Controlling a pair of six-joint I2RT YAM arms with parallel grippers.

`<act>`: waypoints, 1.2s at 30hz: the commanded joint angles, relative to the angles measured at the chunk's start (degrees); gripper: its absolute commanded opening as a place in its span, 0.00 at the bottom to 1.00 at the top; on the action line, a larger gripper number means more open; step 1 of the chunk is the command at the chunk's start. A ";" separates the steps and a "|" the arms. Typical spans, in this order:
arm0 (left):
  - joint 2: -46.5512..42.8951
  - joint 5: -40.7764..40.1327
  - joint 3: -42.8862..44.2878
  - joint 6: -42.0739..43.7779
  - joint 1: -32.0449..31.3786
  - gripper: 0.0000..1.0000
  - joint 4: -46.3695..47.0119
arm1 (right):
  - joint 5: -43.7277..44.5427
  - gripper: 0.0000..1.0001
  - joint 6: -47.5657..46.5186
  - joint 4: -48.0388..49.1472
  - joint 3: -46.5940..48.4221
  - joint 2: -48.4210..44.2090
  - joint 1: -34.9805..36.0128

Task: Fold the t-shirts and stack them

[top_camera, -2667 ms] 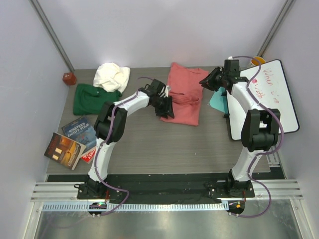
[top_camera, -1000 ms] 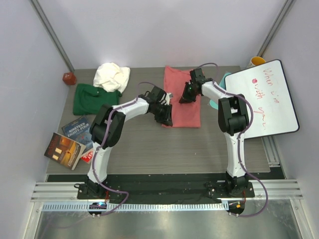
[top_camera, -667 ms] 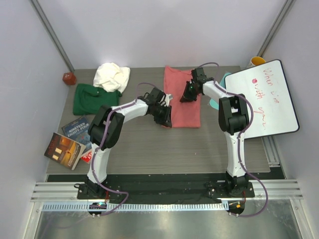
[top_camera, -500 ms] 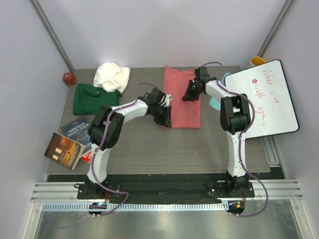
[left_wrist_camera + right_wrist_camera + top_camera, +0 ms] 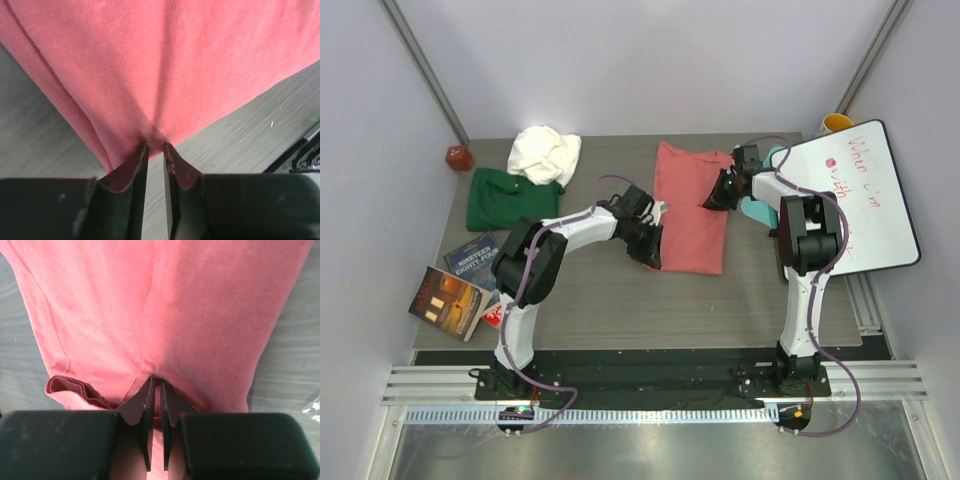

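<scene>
The salmon-pink shirt (image 5: 692, 215) lay far centre, its near-left edge pinched by the left gripper (image 5: 155, 147), its right edge clenched by the right gripper (image 5: 155, 382). The dark green shirt (image 5: 505, 198) and cream-white shirt (image 5: 545, 152) sat far left.

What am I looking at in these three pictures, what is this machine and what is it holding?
This is a pair of robot arms bolted to a table. The wide picture looks down from above. The two close-ups come from cameras on the wrists, one per arm. On the table lie a salmon-pink t-shirt, a dark green t-shirt, a crumpled cream-white t-shirt, some books and a whiteboard. The left hand pinches the pink shirt's left edge, the right hand its right edge.
</scene>
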 commanded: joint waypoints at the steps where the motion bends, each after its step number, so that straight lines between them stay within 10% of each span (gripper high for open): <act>1: 0.82 -4.19 -6.15 0.80 -2.66 0.20 -11.75 | 0.12 0.14 -2.32 3.43 -3.82 -2.93 -0.06; 8: -4.79 -4.54 -10.54 -1.57 -5.04 0.27 -13.77 | -3.31 0.28 -1.00 3.61 2.94 -2.92 -0.33; 15: -13.50 -8.84 -10.20 -5.00 -5.83 0.54 -18.25 | -3.14 0.34 -1.00 1.06 1.11 -12.57 -1.82; 26: -15.45 -15.17 5.27 -5.27 -3.82 0.73 -23.26 | -5.77 0.44 1.72 -2.88 -26.47 -36.58 -2.35; 36: -14.83 -9.91 -7.63 -5.27 5.41 0.73 -16.78 | -10.78 0.47 0.75 -10.45 -44.77 -49.51 -2.26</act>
